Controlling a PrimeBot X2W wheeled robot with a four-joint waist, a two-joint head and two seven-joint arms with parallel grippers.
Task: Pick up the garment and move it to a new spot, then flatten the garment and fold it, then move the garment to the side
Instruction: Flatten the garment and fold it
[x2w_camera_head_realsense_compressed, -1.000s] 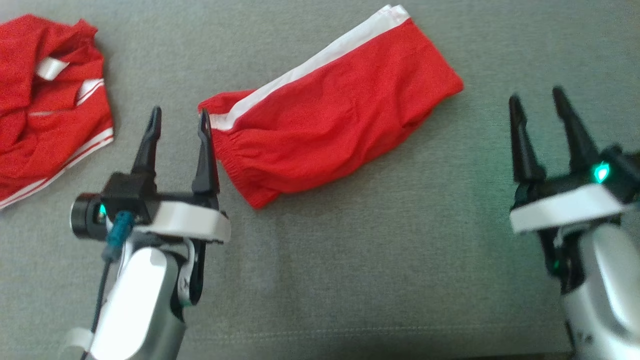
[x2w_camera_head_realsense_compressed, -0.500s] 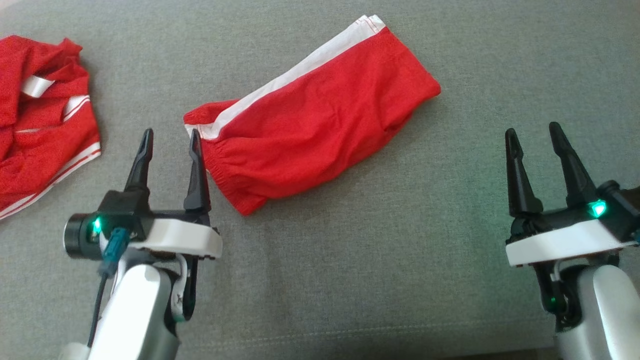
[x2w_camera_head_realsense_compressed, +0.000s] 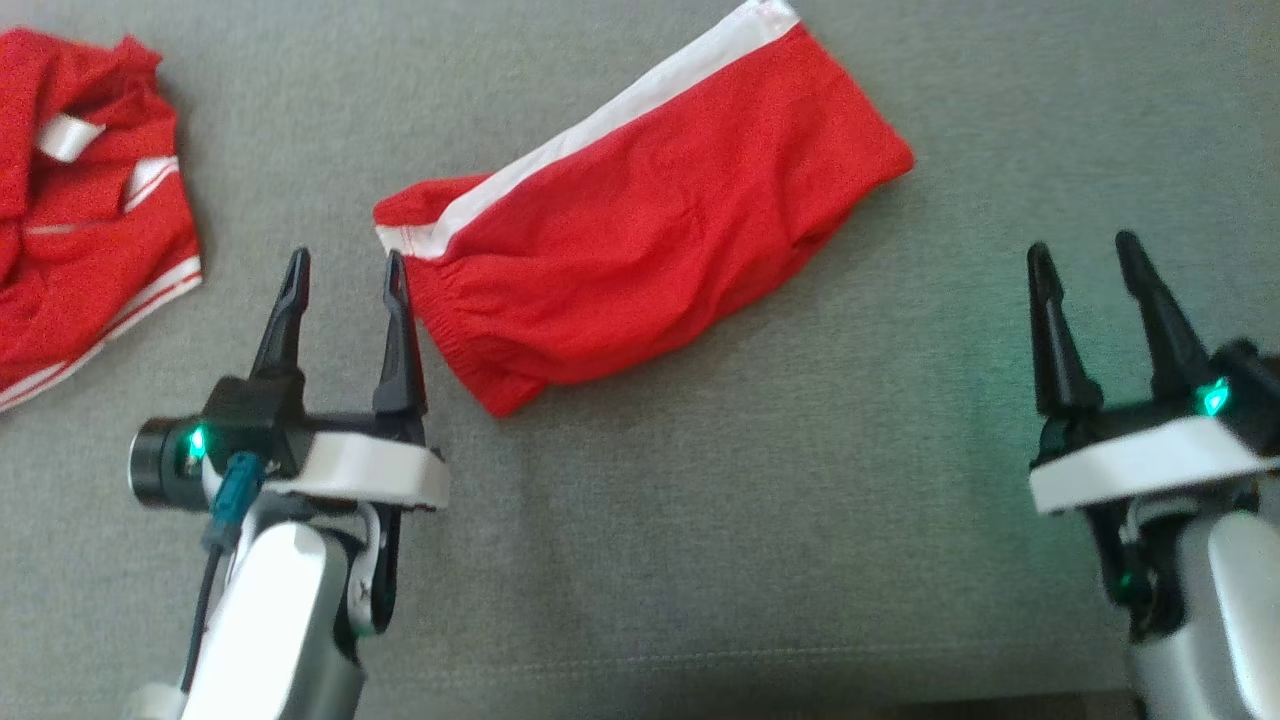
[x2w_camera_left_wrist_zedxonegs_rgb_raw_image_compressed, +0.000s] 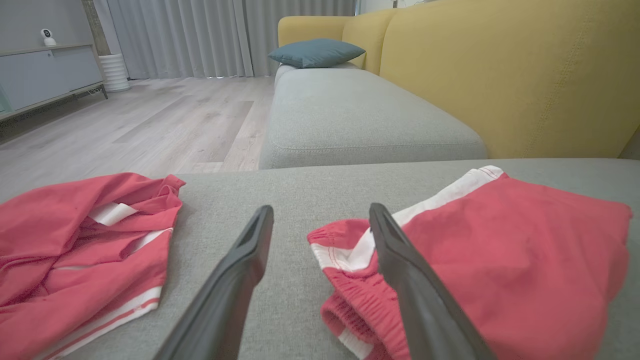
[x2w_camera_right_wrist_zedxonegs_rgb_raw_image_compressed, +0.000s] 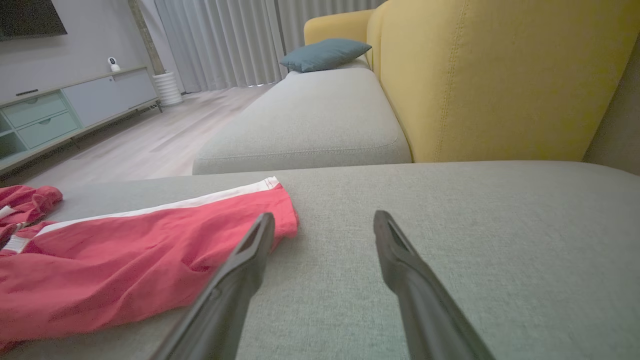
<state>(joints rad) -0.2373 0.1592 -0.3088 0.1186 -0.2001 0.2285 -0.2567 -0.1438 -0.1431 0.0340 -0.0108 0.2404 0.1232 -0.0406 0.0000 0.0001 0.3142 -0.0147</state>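
Head view: red shorts (x2w_camera_head_realsense_compressed: 650, 230) with a white side stripe lie on the grey sofa seat (x2w_camera_head_realsense_compressed: 700, 560), from centre up toward 12 o'clock, slanting with the elastic waistband low at 8 o'clock and the leg hem high at 1 o'clock. They look doubled over into one neat layer stack, a few soft wrinkles, no loose flaps.

Left gripper (x2w_camera_head_realsense_compressed: 346, 258) at 8 o'clock, jaws spread, empty, its inner finger just beside the waistband corner; can't tell if it touches. Right gripper (x2w_camera_head_realsense_compressed: 1084, 246) at 4 o'clock, jaws spread, empty, well apart from the shorts.

A crumpled red garment (x2w_camera_head_realsense_compressed: 80, 200) with white trim sits at 10 o'clock, apart from the shorts, unfolded.

Progress, my read: pickup, flattening and folding appear done for the shorts. Left to do: the move to the side, since they sit mid-seat. The left gripper looks best placed to grab at the waistband.
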